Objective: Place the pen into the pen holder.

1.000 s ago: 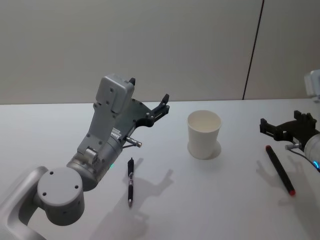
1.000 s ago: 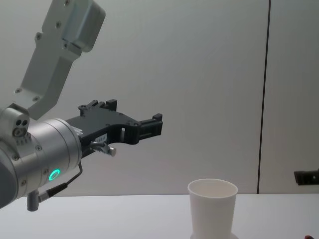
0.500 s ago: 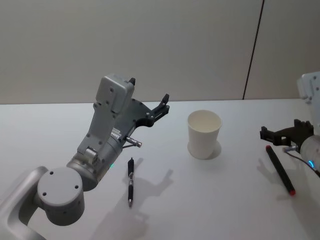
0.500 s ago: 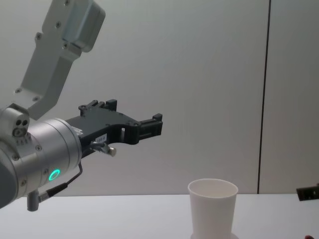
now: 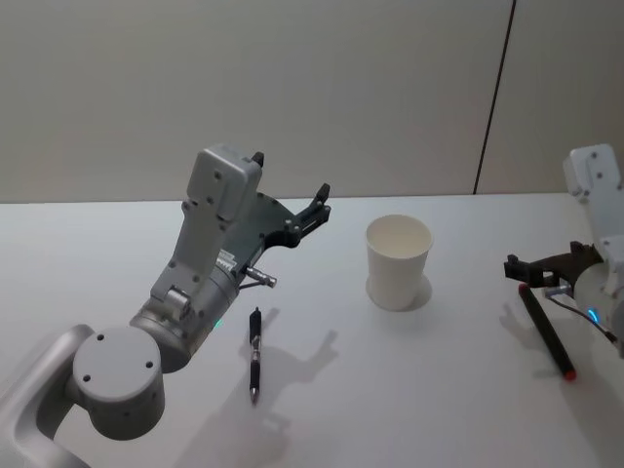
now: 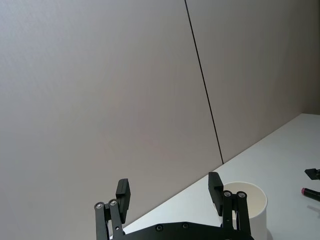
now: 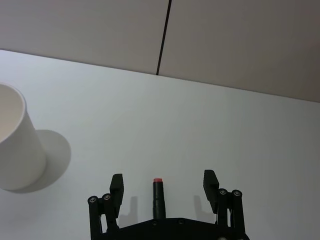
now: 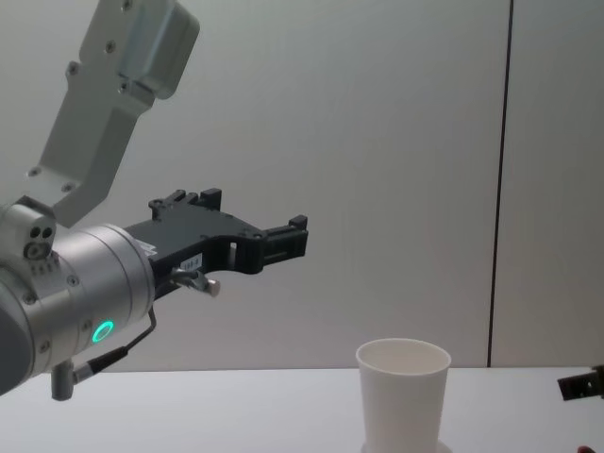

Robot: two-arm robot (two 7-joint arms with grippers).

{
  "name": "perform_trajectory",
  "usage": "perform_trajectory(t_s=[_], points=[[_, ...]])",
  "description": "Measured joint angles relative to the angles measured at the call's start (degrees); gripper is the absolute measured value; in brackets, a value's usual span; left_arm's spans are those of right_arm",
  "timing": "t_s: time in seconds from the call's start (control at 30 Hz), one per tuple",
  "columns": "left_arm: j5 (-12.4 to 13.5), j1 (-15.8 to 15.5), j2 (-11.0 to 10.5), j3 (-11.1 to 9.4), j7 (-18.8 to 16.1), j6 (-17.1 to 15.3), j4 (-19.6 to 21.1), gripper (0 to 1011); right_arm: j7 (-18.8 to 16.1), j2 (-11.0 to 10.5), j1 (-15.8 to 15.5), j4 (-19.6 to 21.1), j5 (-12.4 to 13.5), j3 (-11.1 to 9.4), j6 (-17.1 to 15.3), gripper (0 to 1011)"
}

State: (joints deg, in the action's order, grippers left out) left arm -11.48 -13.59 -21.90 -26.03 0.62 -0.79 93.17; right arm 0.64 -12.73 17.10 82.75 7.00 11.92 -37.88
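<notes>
A dark pen (image 5: 544, 330) with red ends lies on the white table at the right. My right gripper (image 5: 534, 268) hangs open just over its far end. In the right wrist view the pen (image 7: 158, 200) lies between the two spread fingers of that gripper (image 7: 163, 177), untouched. The pen holder (image 5: 398, 261), a white paper cup (image 8: 401, 396), stands upright mid-table, left of that pen (image 6: 310, 192). My left gripper (image 5: 317, 205) is raised and open, holding nothing, above and left of the cup (image 6: 245, 200).
A second pen (image 5: 254, 356), black with silver bands, lies on the table near my left arm. The grey wall with a dark vertical seam (image 5: 492, 97) runs behind the table's far edge.
My right gripper has dropped lower and closer over the red-ended pen. The left arm, the cup and both pens have not moved.
</notes>
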Motion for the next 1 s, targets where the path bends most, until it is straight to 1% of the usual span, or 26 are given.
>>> perform_trajectory(t_s=[0.27,0.53,0.83,1.0], points=[[0.0,0.0,0.0,0.0,0.0,0.0,0.0,1004,0.52,1.1,2.01,-3.8,-1.16,0.19,-0.63,1002],[0.0,0.0,0.0,0.0,0.0,0.0,0.0,1004,0.79,1.93,3.53,-7.08,-1.79,0.22,-1.29,1002],[0.0,0.0,0.0,0.0,0.0,0.0,0.0,1004,1.3,2.64,4.56,-9.59,-1.74,0.05,-2.22,1002],[0.0,0.0,0.0,0.0,0.0,0.0,0.0,1004,1.95,3.13,5.09,-10.97,-0.99,-0.19,-2.88,1002]])
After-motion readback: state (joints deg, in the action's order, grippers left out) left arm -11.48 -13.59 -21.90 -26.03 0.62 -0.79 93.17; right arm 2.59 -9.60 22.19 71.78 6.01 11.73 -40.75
